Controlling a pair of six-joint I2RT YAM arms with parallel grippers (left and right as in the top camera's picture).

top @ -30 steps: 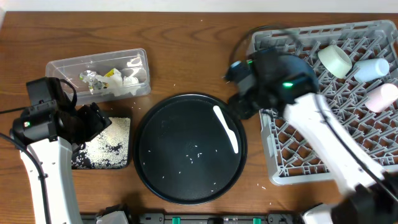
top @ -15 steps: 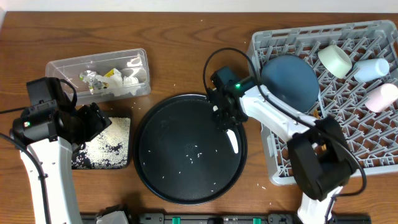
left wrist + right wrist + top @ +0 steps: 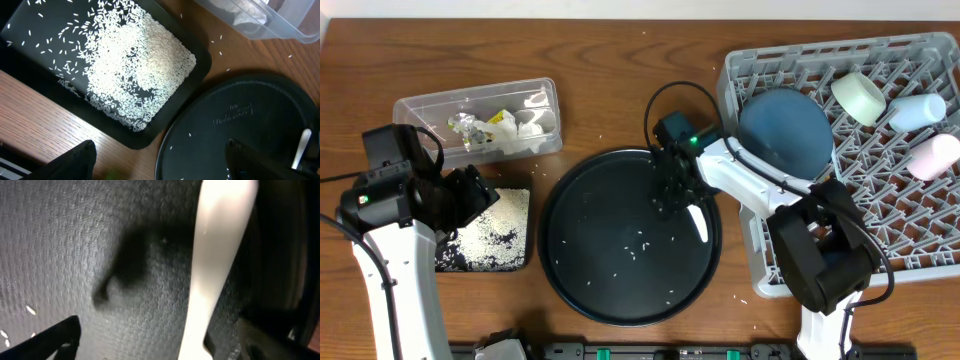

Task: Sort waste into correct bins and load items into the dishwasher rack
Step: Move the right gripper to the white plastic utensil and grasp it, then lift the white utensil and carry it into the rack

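White spoon (image 3: 697, 223) diagonal on round tray (image 3: 582, 255), right gripper (image 3: 672, 197) apparently spread astride it

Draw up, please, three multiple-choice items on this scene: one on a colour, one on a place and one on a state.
1. The big bowl in the dishwasher rack is:
A dark blue
B red
C white

2. The white spoon lies:
A in the rack
B on the round black tray
C in the bowl

3. The right gripper is:
A shut on the spoon
B shut on the bowl
C open

1 A: the overhead view shows it dark blue among the pegs.
2 B: it lies near the tray's right rim.
3 C: the right wrist view shows its fingers wide apart, with gaps beside the spoon.
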